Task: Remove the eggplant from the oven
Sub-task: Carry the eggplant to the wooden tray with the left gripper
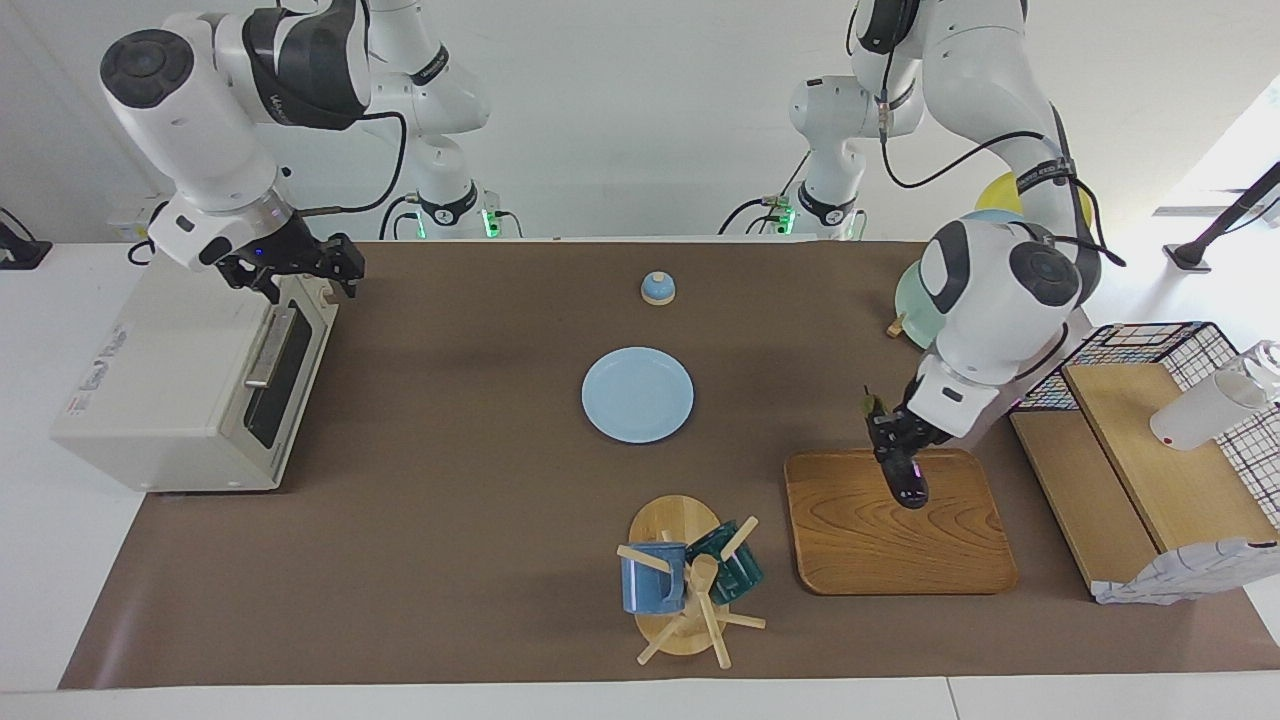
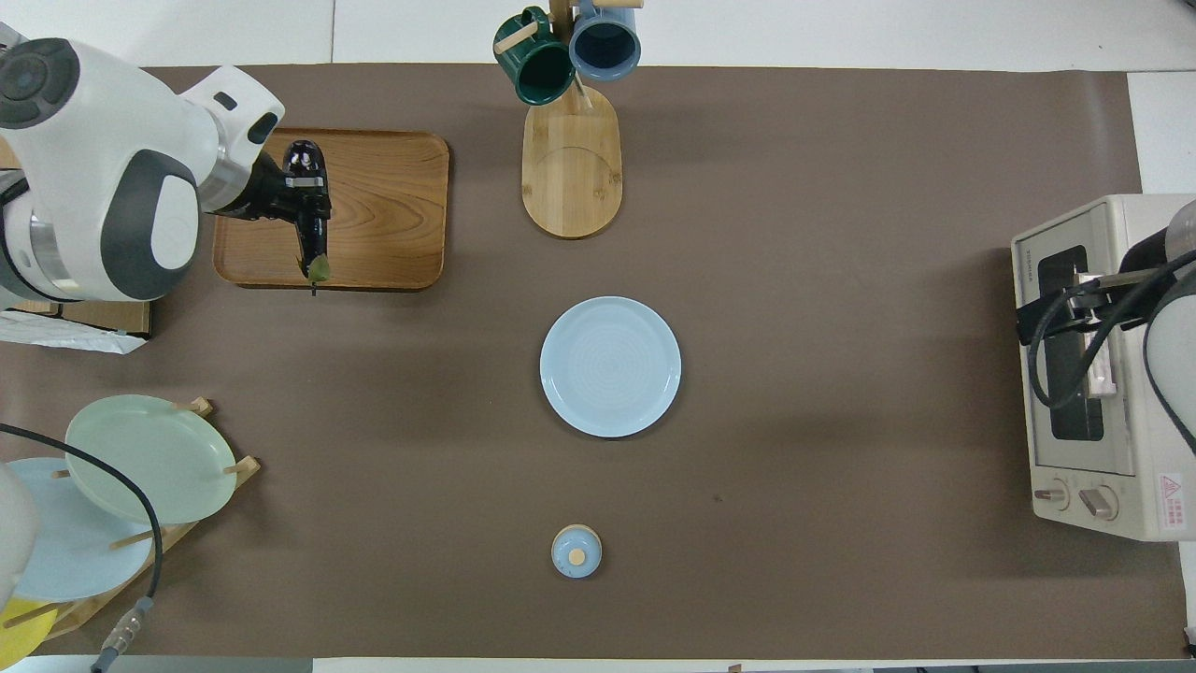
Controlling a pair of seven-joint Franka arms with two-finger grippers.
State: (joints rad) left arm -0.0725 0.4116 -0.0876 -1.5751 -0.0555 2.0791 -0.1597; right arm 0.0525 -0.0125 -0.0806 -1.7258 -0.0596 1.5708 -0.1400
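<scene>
My left gripper (image 1: pixel 893 437) is shut on the eggplant (image 1: pixel 908 480), a glossy dark vegetable with a greenish stem, and holds it tilted over the wooden tray (image 1: pixel 900 545). From above, the eggplant (image 2: pixel 309 210) hangs over the tray (image 2: pixel 392 206), with the left gripper (image 2: pixel 285 193) at its middle. The cream-white oven (image 1: pixel 170 390) stands at the right arm's end of the table, its dark glass door closed. My right gripper (image 1: pixel 305 268) is open, with nothing in it, just above the door's top edge by the bar handle (image 1: pixel 268 348). In the overhead view the right gripper (image 2: pixel 1051 313) hangs over the oven (image 2: pixel 1149 505).
A light blue plate (image 1: pixel 638 394) lies mid-table, with a small blue lidded dish (image 1: pixel 658 288) nearer the robots. A mug tree (image 1: pixel 690 585) with a blue and a green mug stands beside the tray. A plate rack (image 2: pixel 121 486) and wooden crates (image 1: pixel 1140 470) sit at the left arm's end.
</scene>
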